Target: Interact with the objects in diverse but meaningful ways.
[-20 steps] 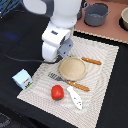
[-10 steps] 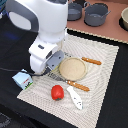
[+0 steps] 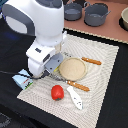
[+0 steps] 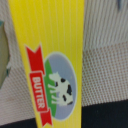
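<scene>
— Count on the cream woven mat (image 3: 102,75)?
— One shiny red pepper (image 3: 57,92); one white elongated piece (image 3: 75,97); one tan round plate (image 3: 73,68); two wooden-handled utensils (image 3: 91,61).
— Elsewhere?
— One white printed carton (image 3: 22,79) at the mat's edge; two grey pots (image 3: 96,13); one yellow butter box (image 4: 50,65), directly under the wrist camera.
— Tool?
— Fingers partly apart.

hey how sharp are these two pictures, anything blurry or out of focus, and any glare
Wrist view: very close on the yellow butter box, soft focus, though the red label's "BUTTER" is still legible. Exterior view: coarse and slightly soft overall; the red pepper shows a small shiny highlight, and the arm darkens the mat beneath it.
</scene>
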